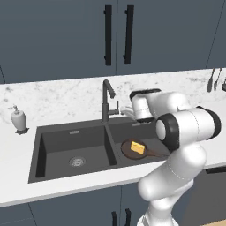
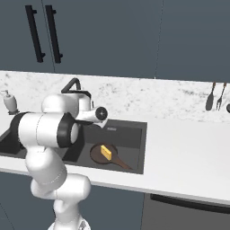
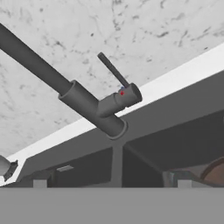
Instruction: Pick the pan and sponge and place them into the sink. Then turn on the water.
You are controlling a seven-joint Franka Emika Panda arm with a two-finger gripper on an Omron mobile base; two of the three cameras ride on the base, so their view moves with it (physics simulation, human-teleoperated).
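A soap dispenser (image 1: 18, 119) stands on the white tabletop (image 1: 62, 187) at the far left of the sink (image 1: 42, 156), and a few dark utensils (image 1: 212, 80) hang against the marble backsplash well off to the right. Dark cabinet doors with long black handles (image 1: 108, 35) run above. The robot's own white elbow bulks up in front of the right end of the sink in the left base view and covers part of the right basin.

The pan (image 1: 132, 149) lies flat on the floor of the right basin, with the sponge (image 1: 137, 147) resting inside it, yellow face up. The tool (image 3: 112, 186) hangs above that basin's far edge, just to the right of the faucet (image 1: 106, 99), well above the pan and sponge and touching neither. Its fingers (image 3: 40, 184) stand spread wide apart with nothing between them. In the hand view the faucet's side lever (image 3: 113, 70) and its red-dotted knob (image 3: 127, 95) sit ahead of the tool, apart from it.

The pan's short handle (image 2: 122, 163) points toward the near right corner of the basin, so its long axis runs diagonally. The sponge lies slantwise across the pan. The faucet's spout reaches toward the near side over the divider between the basins.
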